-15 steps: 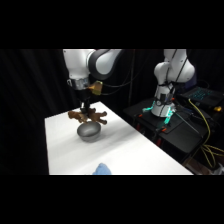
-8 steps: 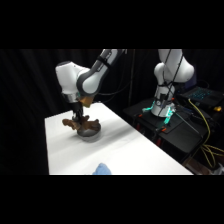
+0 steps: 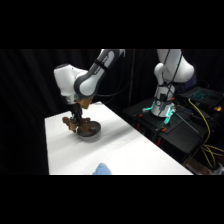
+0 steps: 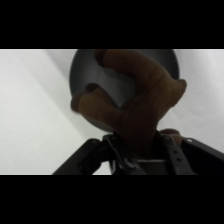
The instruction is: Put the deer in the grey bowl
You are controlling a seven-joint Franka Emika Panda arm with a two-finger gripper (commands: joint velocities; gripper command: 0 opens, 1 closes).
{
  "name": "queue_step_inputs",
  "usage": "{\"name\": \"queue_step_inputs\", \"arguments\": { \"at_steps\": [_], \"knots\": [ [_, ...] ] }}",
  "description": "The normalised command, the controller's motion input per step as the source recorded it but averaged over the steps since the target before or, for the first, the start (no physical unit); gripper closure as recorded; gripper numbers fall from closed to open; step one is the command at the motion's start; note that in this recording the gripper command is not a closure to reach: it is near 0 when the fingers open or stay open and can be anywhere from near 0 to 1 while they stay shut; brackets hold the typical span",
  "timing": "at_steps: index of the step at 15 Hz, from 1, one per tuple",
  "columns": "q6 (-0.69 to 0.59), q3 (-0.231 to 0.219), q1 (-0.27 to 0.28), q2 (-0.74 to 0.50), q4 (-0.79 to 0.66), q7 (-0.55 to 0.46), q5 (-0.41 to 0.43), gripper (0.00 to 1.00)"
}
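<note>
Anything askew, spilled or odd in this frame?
Nothing spilled or damaged. The deer hangs from the gripper over the grey bowl, some limbs draped past the rim and others down inside. A light blue object sits at the table's near edge, partly cut off.

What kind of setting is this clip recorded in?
Most likely a robotics lab: black curtains behind a white table, the robot arm's base on a stand with loose cables, and staged props, a toy deer at a grey bowl.
</note>
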Motion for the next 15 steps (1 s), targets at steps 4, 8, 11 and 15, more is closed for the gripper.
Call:
{"name": "queue_step_inputs", "arguments": {
  "at_steps": [4,8,11,15],
  "knots": [
    [-0.34,-0.017,-0.048,-0.23,0.03,-0.14,0.078,0.00],
    [-0.47,-0.026,-0.043,-0.36,0.09,-0.14,0.048,0.00],
    [-0.58,-0.019,-0.050,-0.41,0.16,-0.14,0.049,0.00],
    [-0.51,-0.003,-0.059,-0.26,0.22,-0.13,0.089,0.00]
  ]
}}
